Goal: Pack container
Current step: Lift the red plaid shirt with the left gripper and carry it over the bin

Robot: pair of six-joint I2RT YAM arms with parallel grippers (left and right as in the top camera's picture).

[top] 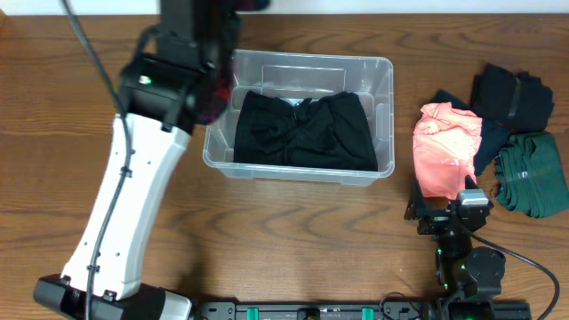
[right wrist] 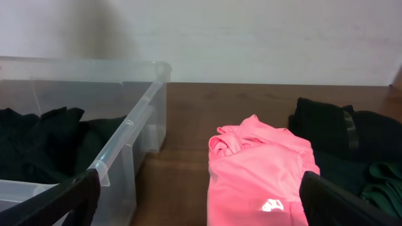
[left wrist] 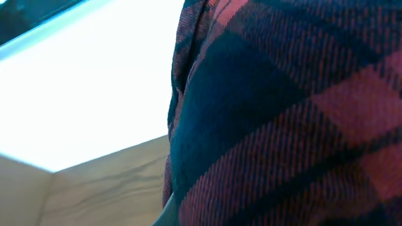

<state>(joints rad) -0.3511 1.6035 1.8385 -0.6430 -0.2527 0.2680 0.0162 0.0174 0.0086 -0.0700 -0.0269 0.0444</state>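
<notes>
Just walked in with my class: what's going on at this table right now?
The robot is packing clothes into the clear plastic container. A black garment already lies inside. The left arm reaches over the container's left end. A red and dark plaid cloth fills its wrist camera, so it appears to be bringing that in, though its fingers are hidden. The right gripper is open, facing a pink garment that lies beside a dark green garment.

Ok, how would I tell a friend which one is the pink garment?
Find the big clear bin, then the heap of clothes to its right. The pink garment lies nearest the bin, the only bright piece in that dark heap.
</notes>
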